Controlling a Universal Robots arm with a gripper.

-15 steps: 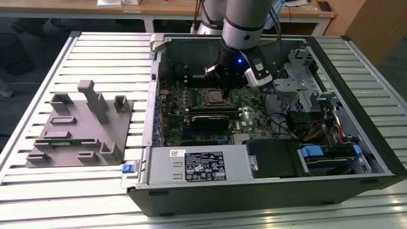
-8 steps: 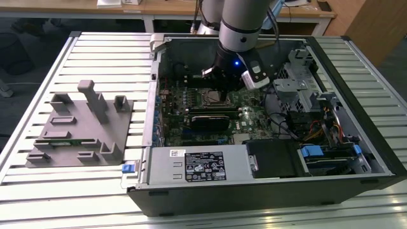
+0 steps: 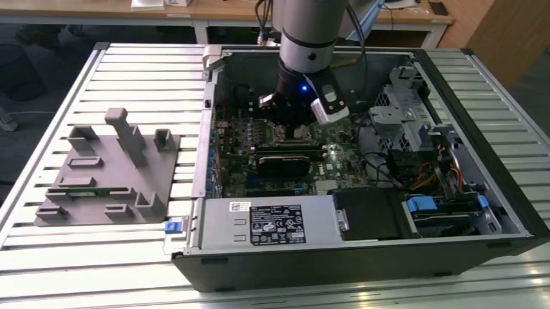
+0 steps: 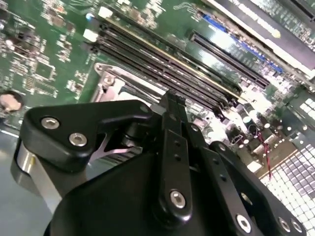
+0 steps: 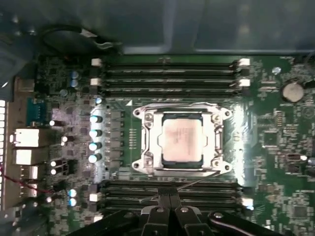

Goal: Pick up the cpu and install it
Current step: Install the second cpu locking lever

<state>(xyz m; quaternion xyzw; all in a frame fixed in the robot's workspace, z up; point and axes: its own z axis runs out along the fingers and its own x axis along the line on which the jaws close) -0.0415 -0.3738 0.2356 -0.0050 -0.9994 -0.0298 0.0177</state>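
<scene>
The cpu (image 5: 181, 137), a small silvery square chip, lies flat inside the metal socket frame (image 5: 147, 142) on the green motherboard. In the first wrist view my gripper (image 5: 170, 200) stands apart from it, over the memory slots beside the socket, its two black fingers pressed together with nothing between them. The second wrist view shows the gripper (image 4: 173, 101) close above the board, with a corner of the socket frame (image 4: 110, 81) just past it. In the exterior view the gripper (image 3: 292, 127) hangs low inside the open computer case (image 3: 481, 212), over the socket area.
Memory slots (image 5: 167, 73) run along both sides of the socket, with a row of capacitors (image 5: 96, 137) nearby. A black card (image 3: 284, 161), power supply (image 3: 266, 222) and drive cage (image 3: 413, 122) crowd the case. A grey tray (image 3: 107, 174) sits on the slatted table at the exterior view's left.
</scene>
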